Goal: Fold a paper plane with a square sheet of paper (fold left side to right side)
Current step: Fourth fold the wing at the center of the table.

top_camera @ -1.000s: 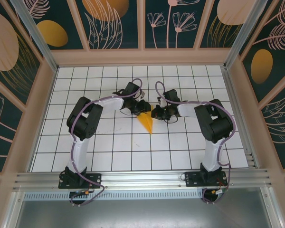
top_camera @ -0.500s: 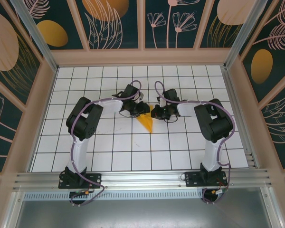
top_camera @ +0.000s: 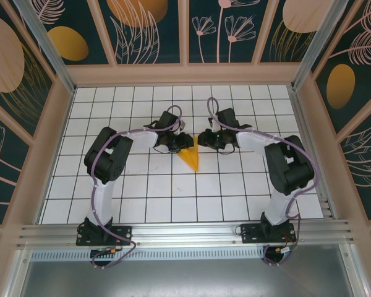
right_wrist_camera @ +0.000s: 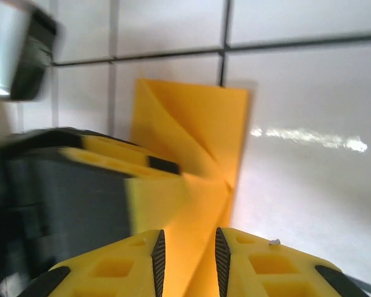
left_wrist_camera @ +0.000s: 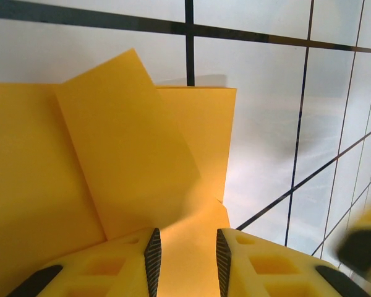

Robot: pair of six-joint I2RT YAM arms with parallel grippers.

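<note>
- Paper plane (top_camera: 190,158) lies mid-table (top_camera: 142,198) between both grippers, with its tip toward the arm bases.
- Well along: the sheet is already a narrow wedge, diagonal flaps layered at the broad end.
- Left gripper (top_camera: 184,143): narrow gap, a raised flap runs between its pads (left_wrist_camera: 153,260); pinched or not, cannot tell.
- Right gripper (top_camera: 202,138): jaws slightly parted at the broad end, nothing clamped.
- Probably left: wing folds and pressing the creases.

"What are they working on in there?"
"A white table (top_camera: 142,204) ruled in black squares, with a metal rail (top_camera: 185,234) along its near edge."
"And around it?"
"Dark walls (top_camera: 247,31) left, right and far, printed with pale flowers and orange ovals (top_camera: 68,43), framed by pinkish posts (top_camera: 184,31)."
</note>
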